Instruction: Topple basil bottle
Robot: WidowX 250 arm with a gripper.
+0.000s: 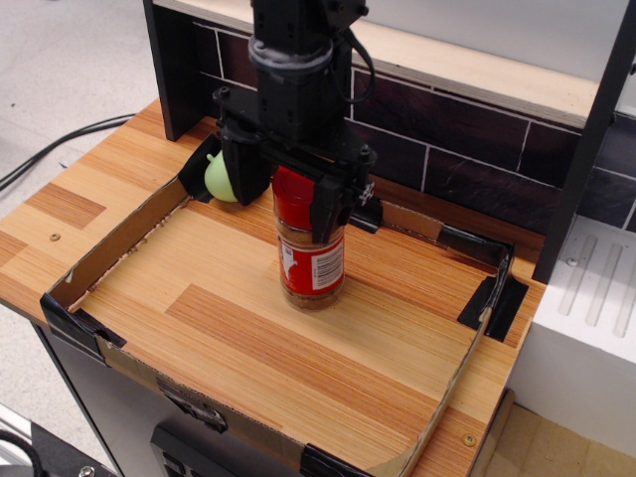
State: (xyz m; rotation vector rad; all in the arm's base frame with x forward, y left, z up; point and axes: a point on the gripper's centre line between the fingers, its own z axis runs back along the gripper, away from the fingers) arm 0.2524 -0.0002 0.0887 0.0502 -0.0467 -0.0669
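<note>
The basil bottle (311,260) stands upright in the middle of the wooden tray floor, with its red cap, red-and-white label and brownish contents showing. My gripper (288,196) hangs over it from above, jaws open, with one black finger (241,177) to the left of the red cap and the other finger (329,211) to its right. The fingers stand at cap height and do not visibly squeeze the bottle. The arm hides the top of the cap.
A green round fruit (219,177) lies at the tray's back left corner, just left of my left finger. Low cardboard walls (114,260) with black taped corners ring the wooden surface. A dark tiled back wall (467,164) and a white unit (586,318) stand behind and to the right.
</note>
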